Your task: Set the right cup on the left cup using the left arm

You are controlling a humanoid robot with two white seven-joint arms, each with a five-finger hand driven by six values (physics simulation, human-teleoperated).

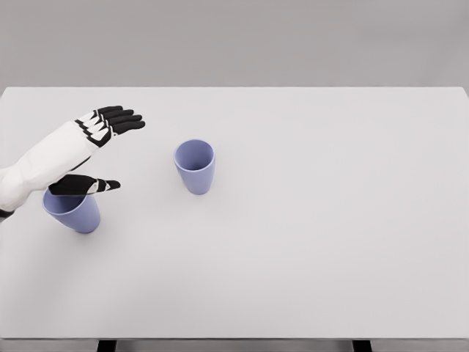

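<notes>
Two light blue cups stand upright on the white table (308, 220). The right cup (195, 166) sits near the table's middle left, free of any contact. The left cup (73, 210) is at the far left, its rim partly covered by my thumb. My left hand (110, 150) comes in from the left edge, fingers (117, 120) stretched out and spread toward the right, holding nothing. It hovers between the two cups, a short gap to the left of the right cup. The right arm does not show.
The table's far edge runs across the top and its front edge along the bottom. A grey wall lies behind.
</notes>
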